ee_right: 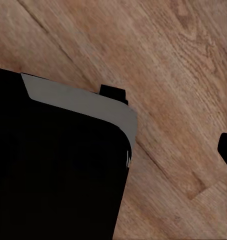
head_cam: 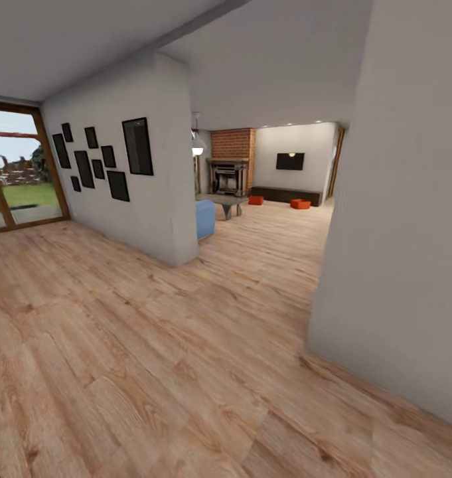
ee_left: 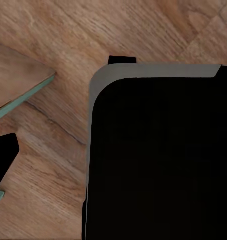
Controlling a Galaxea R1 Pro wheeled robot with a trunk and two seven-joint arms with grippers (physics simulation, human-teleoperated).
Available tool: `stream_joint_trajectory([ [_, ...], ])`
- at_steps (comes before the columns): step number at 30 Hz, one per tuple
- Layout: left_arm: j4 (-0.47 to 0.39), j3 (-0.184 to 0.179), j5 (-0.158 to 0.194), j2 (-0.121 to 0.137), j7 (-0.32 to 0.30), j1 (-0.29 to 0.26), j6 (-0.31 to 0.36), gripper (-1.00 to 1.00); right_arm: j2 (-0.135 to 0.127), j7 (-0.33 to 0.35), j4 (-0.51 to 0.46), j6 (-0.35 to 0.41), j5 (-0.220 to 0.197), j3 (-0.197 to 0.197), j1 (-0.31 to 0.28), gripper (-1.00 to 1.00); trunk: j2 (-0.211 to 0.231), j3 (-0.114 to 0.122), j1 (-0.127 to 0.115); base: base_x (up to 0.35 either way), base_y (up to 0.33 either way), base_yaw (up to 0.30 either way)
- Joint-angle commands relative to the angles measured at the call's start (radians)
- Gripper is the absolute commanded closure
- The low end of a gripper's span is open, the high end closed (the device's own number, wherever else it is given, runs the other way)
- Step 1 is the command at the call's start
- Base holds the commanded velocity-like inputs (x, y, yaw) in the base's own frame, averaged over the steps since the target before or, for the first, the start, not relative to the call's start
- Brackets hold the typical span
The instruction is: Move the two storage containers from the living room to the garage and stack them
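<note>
The fingers' spread could not be told from either wrist view, where dark robot body [ee_left: 158, 160] hung over plank floor [head_cam: 152, 345]. Two bins sat far off on the living-room floor before the dark cabinet [head_cam: 285, 194]: left bin [head_cam: 255, 200] by the fireplace [head_cam: 229, 174], right bin [head_cam: 300, 204] well apart. Contents and long axes were too small to tell.

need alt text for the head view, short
Two orange-red storage containers sit far off on the light wood floor of a living room, in front of a brick fireplace and a wall TV. Nearer, a white wall with black frames stands left and a blue sofa peeks from behind it.
</note>
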Motion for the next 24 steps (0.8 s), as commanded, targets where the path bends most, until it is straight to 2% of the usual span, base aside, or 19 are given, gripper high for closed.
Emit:
stream_joint_trajectory([
  [1,0.000,0.000,0.006,0.000,0.001,0.000,-0.002,-1.00,0.000,0.002,0.003,-0.006,-0.009,0.008,-0.001,-1.00,0.000,-0.001,0.001,0.322,0.000,0.259],
  [19,0.000,0.000,0.006,0.000,0.001,0.000,-0.002,-1.00,0.000,0.001,0.003,-0.006,-0.009,0.008,-0.001,-1.00,0.000,-0.001,0.001,0.322,0.000,0.257],
  [24,0.000,0.000,0.006,0.000,0.001,0.000,-0.002,-1.00,0.000,0.001,0.003,-0.007,-0.009,0.008,-0.001,-1.00,0.000,-0.001,0.001,0.322,0.000,0.096],
])
